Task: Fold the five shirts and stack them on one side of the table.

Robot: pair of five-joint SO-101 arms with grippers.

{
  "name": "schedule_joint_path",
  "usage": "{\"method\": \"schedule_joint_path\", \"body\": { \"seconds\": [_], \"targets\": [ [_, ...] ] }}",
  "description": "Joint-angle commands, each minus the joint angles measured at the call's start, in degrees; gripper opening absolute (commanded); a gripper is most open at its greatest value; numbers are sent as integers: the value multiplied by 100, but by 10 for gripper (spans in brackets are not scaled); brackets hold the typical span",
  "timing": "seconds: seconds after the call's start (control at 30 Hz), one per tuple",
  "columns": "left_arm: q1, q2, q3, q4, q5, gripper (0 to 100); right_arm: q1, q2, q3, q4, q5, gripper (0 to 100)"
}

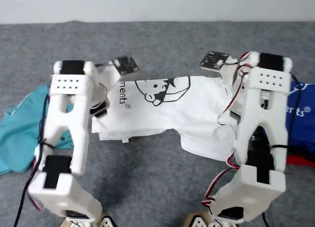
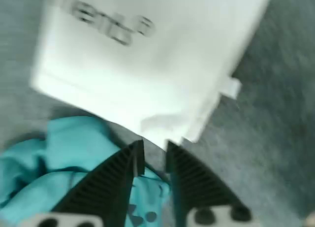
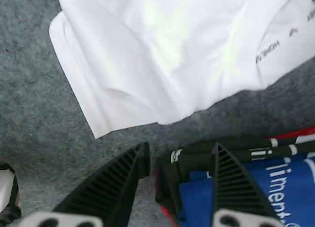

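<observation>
Shirt (image 1: 187,113), white, cartoon print up — left claw (image 2: 153,150) barely apart, right claw (image 3: 180,155) half apart

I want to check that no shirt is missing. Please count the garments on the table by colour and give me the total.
White shirt: 1
Teal shirt: 1
Blue shirt: 1
Red garment, only an edge shows: 1
Black garment, at the blue shirt's edge, mostly hidden: 1
Total: 5
</observation>
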Motion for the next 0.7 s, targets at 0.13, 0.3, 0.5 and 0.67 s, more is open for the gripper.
{"method": "schedule_joint_path", "body": {
  "seconds": [0.13, 0.3, 0.5, 0.67],
  "targets": [
    [440, -914, -180, -607, 1837, 6, 321, -523, -413, 224, -1055, 46],
    [202, -1081, -171, -677, 3218, 6, 171, 145, -431, -22, -1881, 54],
    [897, -1116, -242, -580, 3420, 6, 286, 259, -800, 198, -2629, 53],
    [1767, -1046, -453, -888, 2971, 8, 1086, -558, -1002, 259, -2866, 53]
  ]
}}
